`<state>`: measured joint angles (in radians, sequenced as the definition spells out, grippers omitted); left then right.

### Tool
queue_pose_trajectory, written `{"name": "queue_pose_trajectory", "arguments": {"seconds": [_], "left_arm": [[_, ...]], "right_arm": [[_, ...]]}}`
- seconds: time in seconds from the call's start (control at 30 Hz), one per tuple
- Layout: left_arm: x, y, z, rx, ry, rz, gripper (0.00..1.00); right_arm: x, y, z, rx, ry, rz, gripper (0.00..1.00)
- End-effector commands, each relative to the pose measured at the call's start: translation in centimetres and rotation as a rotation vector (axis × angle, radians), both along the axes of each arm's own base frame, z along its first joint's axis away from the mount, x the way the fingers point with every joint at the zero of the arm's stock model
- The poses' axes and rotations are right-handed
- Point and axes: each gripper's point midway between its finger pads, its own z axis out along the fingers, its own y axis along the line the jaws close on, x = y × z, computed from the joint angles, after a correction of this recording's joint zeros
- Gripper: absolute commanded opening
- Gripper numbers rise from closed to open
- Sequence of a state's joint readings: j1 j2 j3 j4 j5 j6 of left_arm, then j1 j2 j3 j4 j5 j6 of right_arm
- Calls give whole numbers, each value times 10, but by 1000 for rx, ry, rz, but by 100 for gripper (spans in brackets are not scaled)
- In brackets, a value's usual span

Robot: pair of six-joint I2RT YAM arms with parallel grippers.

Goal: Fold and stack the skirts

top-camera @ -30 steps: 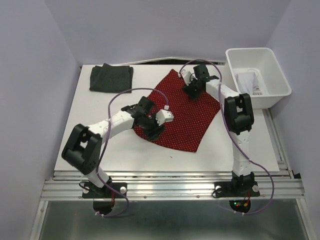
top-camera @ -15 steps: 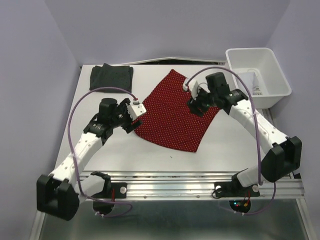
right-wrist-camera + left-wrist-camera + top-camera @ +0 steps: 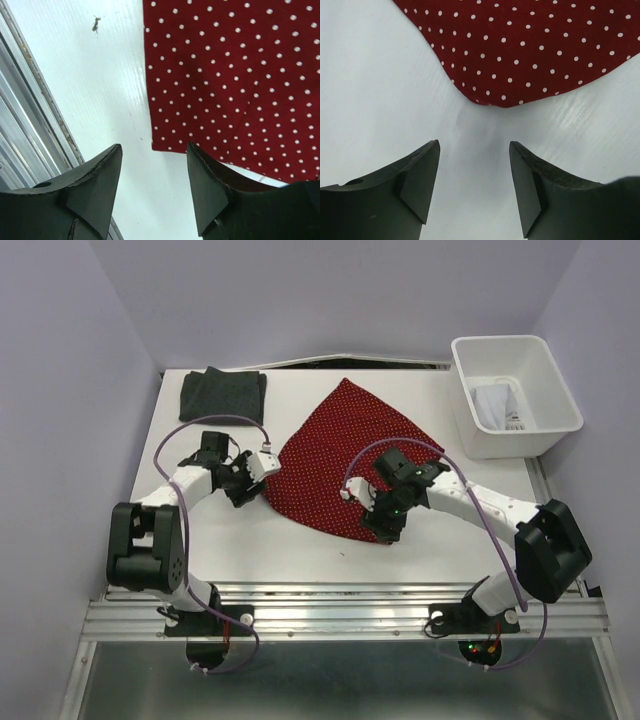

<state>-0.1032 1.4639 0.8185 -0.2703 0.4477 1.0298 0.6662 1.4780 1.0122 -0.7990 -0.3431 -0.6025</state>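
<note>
Skirt (image 3: 530, 50), red, just ahead of left gripper (image 3: 474, 150), beneath right gripper (image 3: 152, 147)

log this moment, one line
red skirt flat | left tool open near left corner | right tool open at near corner | dark skirt folded | white skirt in bin

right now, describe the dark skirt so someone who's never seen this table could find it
Look at the white table, then its far left corner, across from the white bin. The dark skirt lies there, folded into a rectangle. It is charcoal and plain, unlike the red dotted skirt spread out mid-table.
</note>
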Motion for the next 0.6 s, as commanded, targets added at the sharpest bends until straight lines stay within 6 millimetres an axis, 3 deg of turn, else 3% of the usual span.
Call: {"name": "queue_pose_trajectory", "arguments": {"seconds": [0.0,0.17,0.33,0.53,0.57], "left_arm": [[4,-13,-4,-30,48,-138,66],[12,-27,-6,-99,78,-176,62],[4,-39,-11,-138,136,-232,57],[19,-37,-13,-134,143,-164,27],[20,-37,-14,-133,149,-158,27]], "right_arm": [[-2,10,-9,-2,8,-8,60],[-2,8,-22,-19,-8,-29,58],[-12,7,-30,-26,21,-22,56],[-17,5,-45,-57,41,-6,56],[-16,4,-48,-67,43,-5,55]]}}
